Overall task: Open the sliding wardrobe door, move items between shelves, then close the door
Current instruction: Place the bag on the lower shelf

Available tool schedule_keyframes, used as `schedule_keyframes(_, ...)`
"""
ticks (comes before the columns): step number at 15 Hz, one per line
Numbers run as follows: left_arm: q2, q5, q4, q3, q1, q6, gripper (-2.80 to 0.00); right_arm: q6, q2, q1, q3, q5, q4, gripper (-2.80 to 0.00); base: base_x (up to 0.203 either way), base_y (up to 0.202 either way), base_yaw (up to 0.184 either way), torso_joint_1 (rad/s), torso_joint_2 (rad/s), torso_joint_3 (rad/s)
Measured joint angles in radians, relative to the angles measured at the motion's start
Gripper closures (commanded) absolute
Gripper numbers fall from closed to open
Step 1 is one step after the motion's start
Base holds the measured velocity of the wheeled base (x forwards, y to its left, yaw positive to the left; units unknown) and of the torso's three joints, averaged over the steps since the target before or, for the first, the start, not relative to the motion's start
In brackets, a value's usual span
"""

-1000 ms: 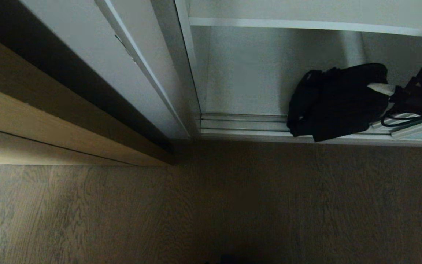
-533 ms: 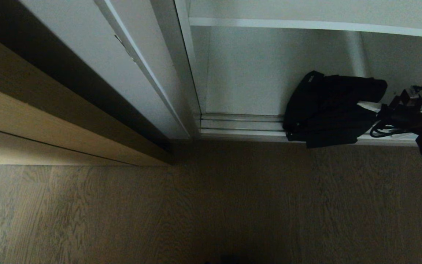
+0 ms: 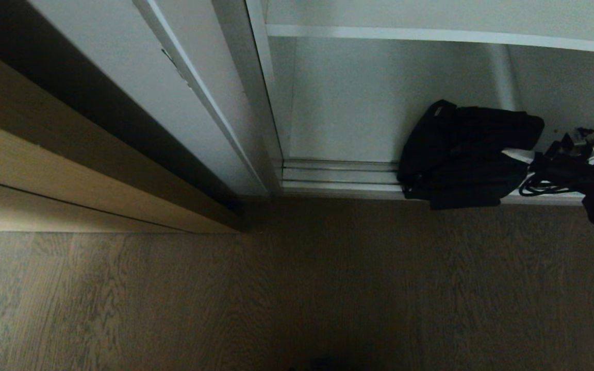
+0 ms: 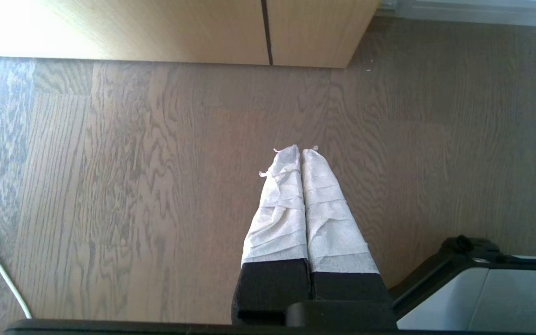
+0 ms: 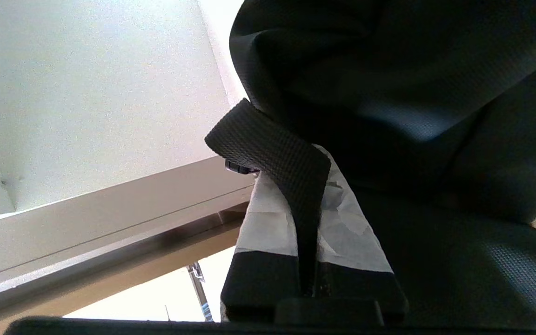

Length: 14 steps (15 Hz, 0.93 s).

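since a second ago the black bag [image 3: 464,154] has sunk onto the wardrobe's bottom board, at the silver door track [image 3: 338,175], below the white shelf [image 3: 431,35]. right tool [image 5: 312,223] is clenched on the bag's strap [image 5: 277,153]. left tool [image 4: 301,153], pressed shut, hangs over the wood floor [image 3: 225,299].

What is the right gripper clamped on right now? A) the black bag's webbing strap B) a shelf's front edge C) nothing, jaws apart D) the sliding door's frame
A: in the right wrist view the right gripper has its wrapped fingers pinched shut on the webbing strap of the black bag, which sits at the front edge of the wardrobe's bottom shelf.
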Motion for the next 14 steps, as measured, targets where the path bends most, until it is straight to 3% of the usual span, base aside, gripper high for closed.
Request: schedule_keyframes(14, 0.0, 0.002, -0.013, 0.006, 0.0, 0.017, 0.0, 0.0, -0.028, 0.011, 0.003, 0.006, -0.001, 0.0, 0.0, 0.0, 0.0, 0.0, 0.0, 0.0)
